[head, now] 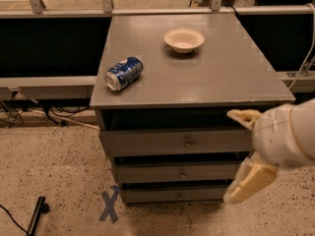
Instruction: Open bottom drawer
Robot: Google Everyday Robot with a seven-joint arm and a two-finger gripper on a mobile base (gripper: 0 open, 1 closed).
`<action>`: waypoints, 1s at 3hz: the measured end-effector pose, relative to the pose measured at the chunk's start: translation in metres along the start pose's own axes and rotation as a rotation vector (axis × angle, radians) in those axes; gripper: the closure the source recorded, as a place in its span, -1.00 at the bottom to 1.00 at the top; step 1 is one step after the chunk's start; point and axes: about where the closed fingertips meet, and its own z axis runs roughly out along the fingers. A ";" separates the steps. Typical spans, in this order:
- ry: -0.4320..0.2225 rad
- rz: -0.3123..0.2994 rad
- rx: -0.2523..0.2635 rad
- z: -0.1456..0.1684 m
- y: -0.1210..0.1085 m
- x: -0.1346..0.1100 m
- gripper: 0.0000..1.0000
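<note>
The grey cabinet (197,82) has three drawer fronts, all shut. The bottom drawer (147,194) is the narrowest, just above the floor, with a tiny metal knob (178,196). The mid-sized drawer (147,173) and the widest top drawer (147,142) sit above it. My gripper (244,150) is at the cabinet's right front, in front of the right ends of the drawers. It is open and empty, with one cream fingertip (242,116) at top-drawer height and the other (248,183) beside the bottom drawer's right end.
A blue can (123,73) lies on its side on the cabinet top, and a white bowl (183,39) stands farther back. A blue tape X (109,205) marks the speckled floor at the left front. A black bar (35,216) and cables lie at the far left.
</note>
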 end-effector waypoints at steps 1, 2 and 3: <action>-0.055 0.032 0.023 0.019 0.019 0.014 -1.00; -0.039 0.041 0.025 0.022 0.016 0.017 -1.00; -0.116 0.147 0.036 0.056 0.026 0.061 -1.00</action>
